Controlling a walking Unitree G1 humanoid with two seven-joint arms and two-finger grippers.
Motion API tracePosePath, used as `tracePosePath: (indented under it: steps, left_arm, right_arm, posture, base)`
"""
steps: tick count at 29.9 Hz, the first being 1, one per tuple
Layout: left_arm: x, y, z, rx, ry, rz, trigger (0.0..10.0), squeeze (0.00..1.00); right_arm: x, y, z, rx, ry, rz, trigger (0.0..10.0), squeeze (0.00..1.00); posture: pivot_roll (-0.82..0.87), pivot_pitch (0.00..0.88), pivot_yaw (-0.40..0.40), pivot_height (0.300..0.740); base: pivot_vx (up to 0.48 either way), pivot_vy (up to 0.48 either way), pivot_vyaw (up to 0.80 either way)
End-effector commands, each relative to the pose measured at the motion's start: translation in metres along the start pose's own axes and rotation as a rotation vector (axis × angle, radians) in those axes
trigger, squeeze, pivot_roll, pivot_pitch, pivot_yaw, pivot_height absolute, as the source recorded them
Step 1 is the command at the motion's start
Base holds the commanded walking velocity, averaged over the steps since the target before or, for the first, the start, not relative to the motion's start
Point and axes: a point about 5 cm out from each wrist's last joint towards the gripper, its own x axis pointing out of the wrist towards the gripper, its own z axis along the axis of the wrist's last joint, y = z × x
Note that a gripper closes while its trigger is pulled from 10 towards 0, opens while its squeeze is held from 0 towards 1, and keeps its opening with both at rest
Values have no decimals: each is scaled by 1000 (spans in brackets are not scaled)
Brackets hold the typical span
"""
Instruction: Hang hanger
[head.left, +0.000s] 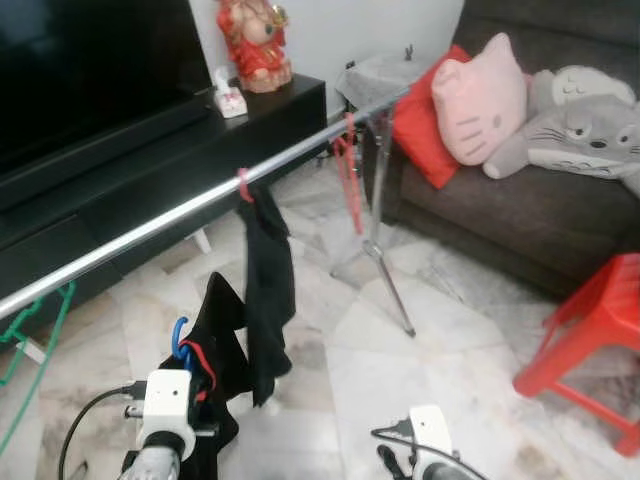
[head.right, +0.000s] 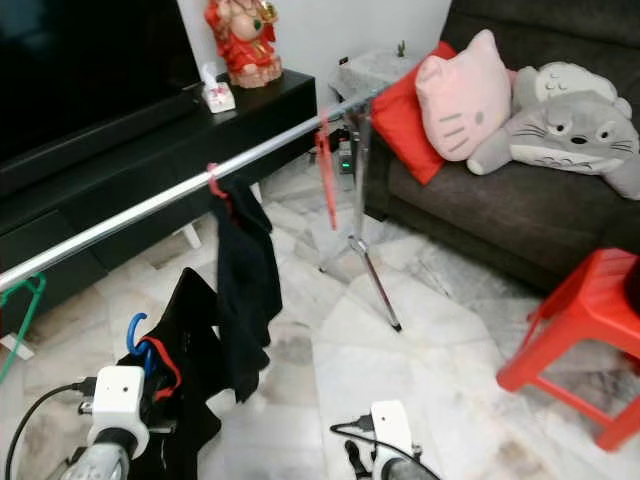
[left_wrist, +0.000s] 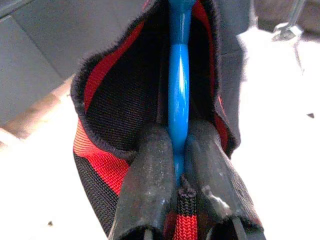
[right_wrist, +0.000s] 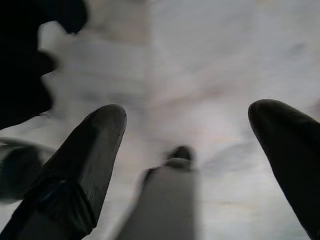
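Pinching the blue hanger (left_wrist: 178, 100) tight by its stiff neck, the left gripper (left_wrist: 180, 165) holds it with its floppy black cloth (head.left: 225, 350) low under the silver rail (head.left: 180, 212), near its middle; the right gripper (right_wrist: 187, 150) hangs open.

Pale marble floor (head.left: 350, 350) underfoot. Left of the dark sofa (head.left: 520, 215), a black TV cabinet (head.left: 150, 170) against a white wall (head.left: 340, 25). Before the sofa, a red stool (head.left: 590, 335).
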Motion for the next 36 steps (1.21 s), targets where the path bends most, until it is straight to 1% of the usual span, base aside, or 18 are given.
tracePosePath:
  steps: [1, 6, 10, 14, 15, 16, 32, 36]
  left_arm:
    - [1, 9, 5, 22, -18, 20, 10000, 0]
    - [3, 8, 4, 31, -9, 17, 10000, 0]
    - [3, 3, 7, 44, -10, 3, 10000, 0]
    - [3, 0, 7, 39, -7, -5, 10000, 0]
    - [3, -1, 6, 39, -3, -10, 10000, 0]
    - [4, -1, 6, 40, -1, -12, 10000, 0]
    - [3, -2, 8, 39, -3, -16, 10000, 0]
    - [4, -3, 11, 25, -20, -21, 10000, 0]
  right_arm:
    - [2, 9, 6, -10, -17, 21, 10000, 0]
    - [2, 9, 7, -9, -20, 17, 10000, 0]
    - [2, 9, 7, -4, -19, 19, 10000, 0]
    - [2, 9, 8, -3, -19, 19, 10000, 0]
    - [2, 9, 7, 19, -19, 17, 10000, 0]
    - [2, 9, 7, 20, -18, 16, 10000, 0]
    - [2, 9, 7, 20, -14, 17, 10000, 0]
    - [2, 9, 6, 20, -14, 18, 10000, 0]
  posture:
    - [-102, 0, 80, 740]
    - [-102, 0, 78, 740]
    - [-100, 0, 77, 740]
    - [-102, 0, 77, 740]
    - [-104, 0, 77, 740]
    - [-104, 0, 77, 740]
    - [-102, 0, 79, 740]
    - [-104, 0, 82, 740]
  base:
    - [0, 0, 463]
    - [0, 0, 800]
    - [0, 0, 800]
    - [0, 0, 750]
    - [0, 0, 0]
    - [0, 0, 0]
    - [0, 0, 0]
    - [0, 0, 0]
